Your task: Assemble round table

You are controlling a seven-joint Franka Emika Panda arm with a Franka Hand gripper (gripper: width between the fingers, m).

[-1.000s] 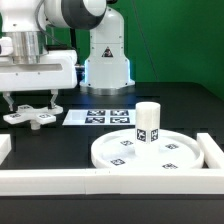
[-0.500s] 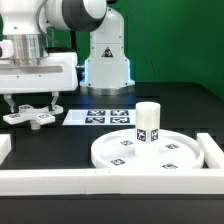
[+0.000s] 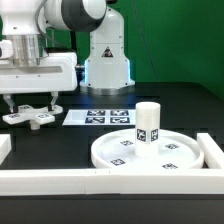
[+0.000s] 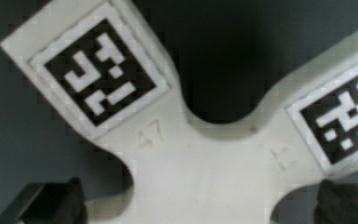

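The white cross-shaped base lies flat on the black table at the exterior view's left. My gripper hangs straight over it, jaws open, one finger on each side of it. In the wrist view the base fills the picture with two tagged arms, and my gripper straddles its middle; the dark fingertips stand slightly apart from its edges. The large rimmed round disc lies at the front right. The short cylindrical leg stands upright on it.
The marker board lies flat between the base and the disc. A long white border rail runs along the front, with another rail piece at the right. The arm's own pedestal stands behind.
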